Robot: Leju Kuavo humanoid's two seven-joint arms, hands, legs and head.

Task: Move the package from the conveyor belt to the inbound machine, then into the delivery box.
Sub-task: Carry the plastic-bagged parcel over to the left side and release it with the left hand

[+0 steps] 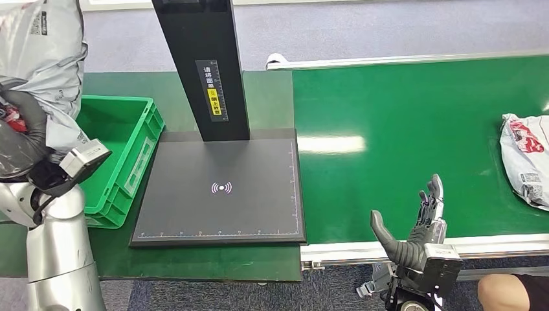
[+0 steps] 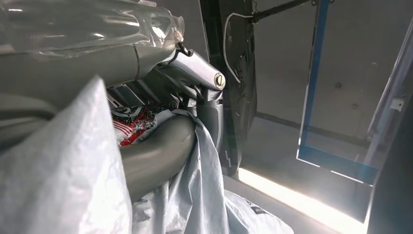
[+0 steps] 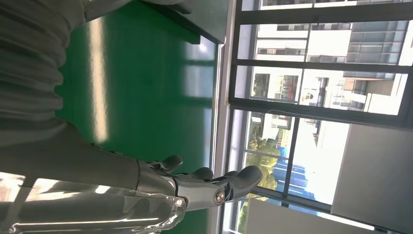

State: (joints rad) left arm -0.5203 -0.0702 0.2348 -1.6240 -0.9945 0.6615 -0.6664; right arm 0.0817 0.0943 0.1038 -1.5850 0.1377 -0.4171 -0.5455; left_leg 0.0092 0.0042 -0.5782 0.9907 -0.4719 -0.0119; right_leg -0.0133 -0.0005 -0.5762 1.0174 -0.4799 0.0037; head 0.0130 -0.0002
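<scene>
- Left hand (image 1: pixel 22 139) is clamped on the grey package (image 1: pixel 42 61), held up beside the green delivery box (image 1: pixel 139 152).
- Right hand (image 1: pixel 417 227) is empty, fingers spread, at the conveyor belt (image 1: pixel 401 142) edge.
- Bag's slippery, so a loose release could miss the box imo.

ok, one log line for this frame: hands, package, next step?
left hand: holds grey package raised over green box | right hand: open, at conveyor belt edge | scanner pad: bare | second package: on belt | next: likely drop into box

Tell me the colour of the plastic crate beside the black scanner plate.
The slotted plastic crate is bright green, clearest in the head view.
</scene>
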